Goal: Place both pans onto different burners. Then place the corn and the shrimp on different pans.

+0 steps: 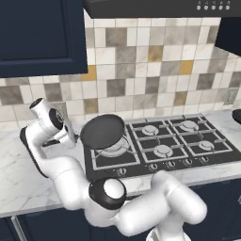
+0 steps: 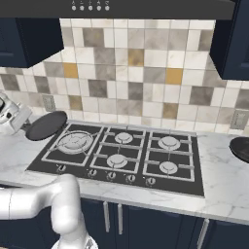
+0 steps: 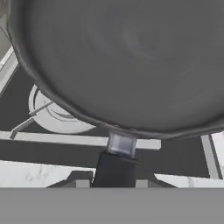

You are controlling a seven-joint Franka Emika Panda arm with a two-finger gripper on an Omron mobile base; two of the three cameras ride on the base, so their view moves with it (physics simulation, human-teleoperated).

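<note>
The gripper (image 3: 112,183) has its jaws drawn close on the black handle (image 3: 114,168) of a frying pan (image 1: 102,131), and by the look of the pan hanging clear of the grates it is carried by that handle. This pan hovers over the left end of the black cooktop (image 1: 188,157), above the big multi-ring burner (image 2: 74,142) and slightly tilted; in the hand view its dark bowl sits over the ring burner's edge, with the marble counter (image 1: 28,183) just behind the handle. A second dark pan (image 2: 240,148) rests on the counter at the far right, well apart from the stove. So the job looks barely begun: no pan is set on a burner yet, and the small silver-capped burners (image 1: 163,150) lie bare further right. What remains, as I judge it, is to lower this pan on one small burner rather than the large one, fetch the other pan, then deal with the corn and shrimp, which I cannot make out here
</note>
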